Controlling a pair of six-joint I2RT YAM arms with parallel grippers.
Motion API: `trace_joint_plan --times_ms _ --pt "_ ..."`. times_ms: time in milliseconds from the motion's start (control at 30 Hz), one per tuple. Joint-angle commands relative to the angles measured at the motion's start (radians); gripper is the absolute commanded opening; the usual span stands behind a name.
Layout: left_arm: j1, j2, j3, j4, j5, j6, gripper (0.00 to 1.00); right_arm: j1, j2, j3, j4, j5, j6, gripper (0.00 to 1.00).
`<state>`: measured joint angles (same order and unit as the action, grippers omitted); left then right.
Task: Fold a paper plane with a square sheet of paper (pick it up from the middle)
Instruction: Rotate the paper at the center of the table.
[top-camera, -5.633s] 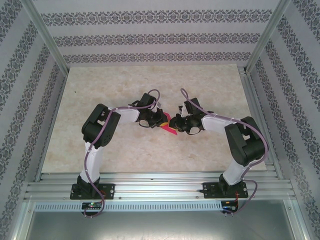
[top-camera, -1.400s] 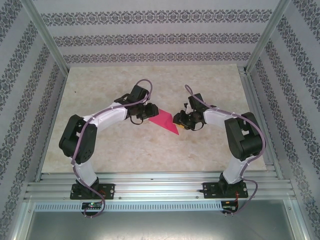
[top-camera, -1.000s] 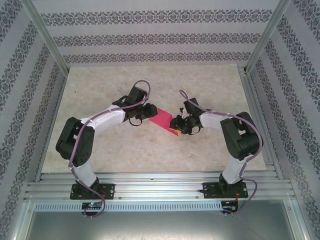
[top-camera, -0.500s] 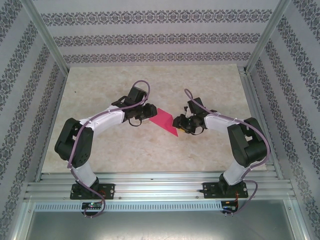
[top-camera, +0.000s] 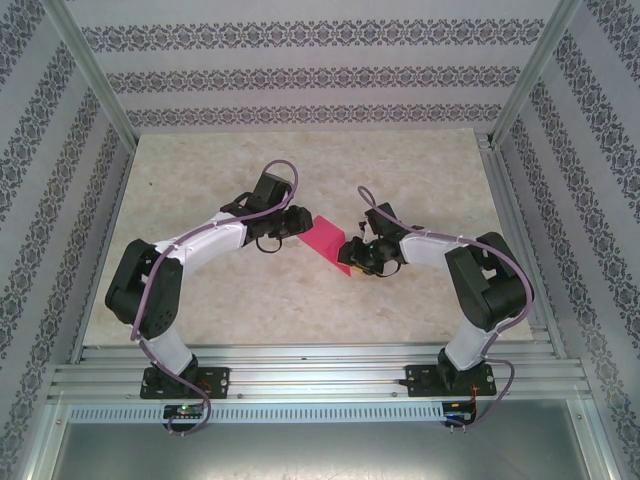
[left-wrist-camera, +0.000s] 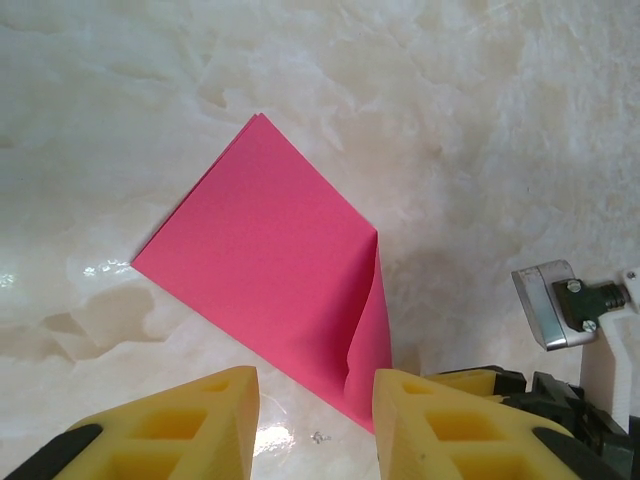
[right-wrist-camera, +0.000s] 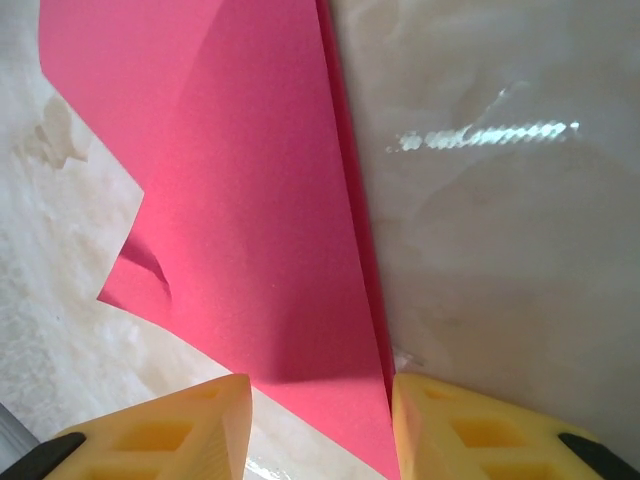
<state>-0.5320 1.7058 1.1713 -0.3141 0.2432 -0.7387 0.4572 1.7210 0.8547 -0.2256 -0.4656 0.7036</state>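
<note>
The square sheet of paper (top-camera: 325, 238) is bright pink and lies folded into a flat pointed shape in the middle of the table. My left gripper (top-camera: 300, 226) stands at its left edge. In the left wrist view that gripper (left-wrist-camera: 315, 425) is open just short of the paper (left-wrist-camera: 270, 260), whose right flap (left-wrist-camera: 368, 330) lifts off the table. My right gripper (top-camera: 349, 256) is at the paper's near tip. It (right-wrist-camera: 320, 425) is open, and the narrow end of the paper (right-wrist-camera: 240, 200) lies flat between its yellow fingers.
The pale marble-look table (top-camera: 300, 170) is walled by patterned panels and metal posts. An aluminium rail (top-camera: 320, 365) with both arm bases runs along the near edge. A metal bracket of the right arm (left-wrist-camera: 548, 305) sits close beside my left fingers.
The right gripper drew back slightly, then came in again over the paper's near tip. The left arm has risen and drawn back and the paper stays flat on the table.
</note>
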Motion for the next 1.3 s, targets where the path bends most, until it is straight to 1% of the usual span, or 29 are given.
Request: trace_joint_plan --times_ms 0,100,200,333,400,467,533,600,667,733,833,900,1000,1100,1167,1200,1267 --pt "0.004 -0.035 -0.016 0.02 -0.028 -0.007 0.37 0.048 -0.028 -0.019 0.038 -0.025 0.041 0.41" --pt "0.004 -0.043 -0.024 0.02 -0.036 -0.009 0.37 0.078 -0.021 -0.012 0.074 -0.043 0.06 0.42" --pt "0.004 -0.052 -0.032 0.017 -0.046 -0.014 0.37 0.103 -0.007 0.006 0.106 -0.034 0.079 0.41" --pt "0.004 -0.055 -0.041 0.016 -0.035 -0.018 0.34 0.12 0.007 0.046 0.122 -0.08 0.076 0.41" --pt "0.004 -0.052 -0.044 0.025 -0.011 -0.027 0.34 0.091 -0.032 0.026 0.08 -0.034 0.064 0.41" --pt "0.002 -0.043 -0.051 0.061 0.05 -0.037 0.36 0.046 -0.074 -0.035 0.123 -0.03 0.075 0.42" --pt "0.001 -0.01 -0.027 0.057 0.098 -0.039 0.36 -0.001 -0.055 -0.001 0.036 -0.03 0.015 0.42" --pt "-0.001 0.006 -0.014 0.048 0.102 -0.037 0.36 -0.009 -0.044 0.053 -0.074 0.05 -0.045 0.42" --pt "-0.002 0.004 -0.016 0.05 0.105 -0.034 0.37 -0.018 -0.037 0.072 -0.087 0.038 -0.076 0.42" --pt "-0.003 0.013 -0.016 0.066 0.146 -0.035 0.36 -0.034 -0.011 0.099 -0.108 0.038 -0.096 0.42" --pt "-0.016 0.037 -0.016 0.074 0.206 -0.032 0.33 -0.053 0.015 0.127 -0.092 0.013 -0.111 0.41" --pt "-0.026 0.066 -0.011 0.096 0.266 -0.034 0.3 -0.057 0.043 0.152 -0.096 0.001 -0.109 0.41" --pt "-0.038 0.117 0.002 0.12 0.33 -0.059 0.26 -0.055 0.066 0.163 -0.072 -0.012 -0.093 0.39" --pt "-0.049 0.141 0.001 0.153 0.317 -0.088 0.23 -0.061 0.101 0.176 -0.065 -0.032 -0.08 0.37" --pt "-0.05 0.18 0.025 0.139 0.33 -0.095 0.22 -0.06 0.103 0.158 -0.019 -0.036 -0.065 0.36" --pt "-0.05 0.198 0.031 0.145 0.338 -0.104 0.2 -0.061 0.111 0.162 -0.012 -0.052 -0.06 0.35" --pt "-0.057 0.217 0.023 0.191 0.352 -0.12 0.18 -0.059 0.128 0.182 -0.018 -0.064 -0.062 0.33"
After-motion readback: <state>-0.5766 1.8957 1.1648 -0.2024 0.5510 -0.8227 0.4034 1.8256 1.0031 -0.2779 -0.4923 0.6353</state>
